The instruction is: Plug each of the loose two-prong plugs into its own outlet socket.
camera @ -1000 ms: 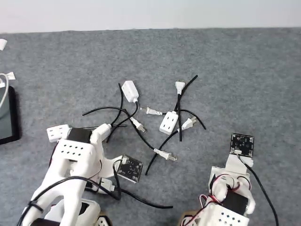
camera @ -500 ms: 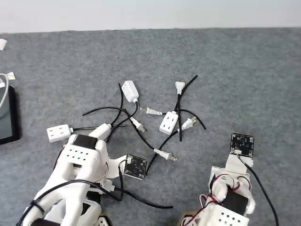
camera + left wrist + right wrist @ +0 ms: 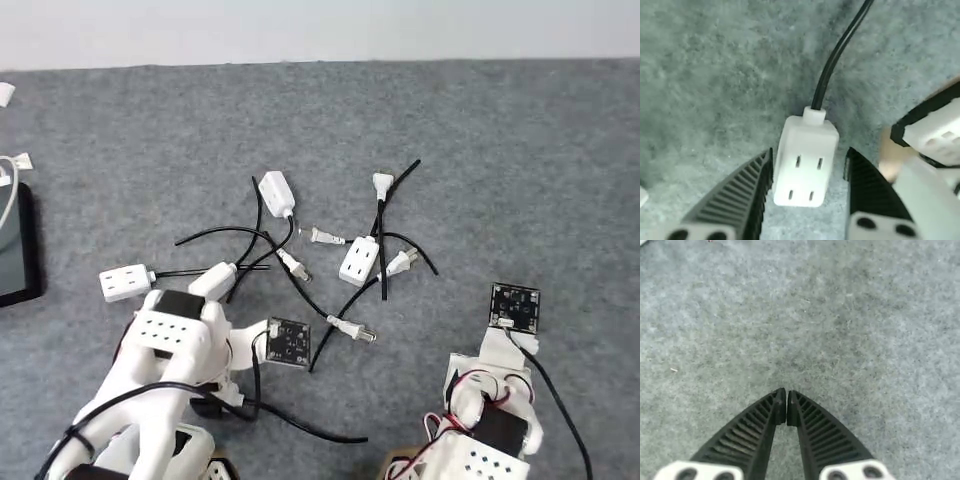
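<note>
The outlet block [image 3: 805, 167] lies flat on the grey felt worktop [image 3: 700, 75] with its two pairs of slots facing up, and its black cord [image 3: 840, 47] runs off away from the arm. The left gripper [image 3: 809, 155] is spread open around the block. One ribbed finger [image 3: 747, 192] sits close against one side, and a thin strip of felt shows between the block and the other finger [image 3: 865, 180], so nothing is pinched. In the high view this block [image 3: 216, 279] is mostly hidden under the left arm [image 3: 165, 345], at the lower left of the tangle of cords. A second outlet [image 3: 125, 283] sits beyond it to the left, a third outlet [image 3: 277, 192] lies farther up the worktop, and a middle outlet [image 3: 359, 262] rests among the crossing cords. Five plugs lie loose on the felt: a far plug [image 3: 383, 182], a small plug [image 3: 322, 237] near the middle outlet, a right plug [image 3: 400, 263] just beside that outlet, a left plug [image 3: 293, 265], and a near plug [image 3: 352, 330]. The right gripper [image 3: 786, 402] has its jaws pressed together over bare felt. The right arm [image 3: 490, 410] sits at the lower right, well apart from the cords. A dark flat device [image 3: 15, 250] lies at the left edge.
</note>
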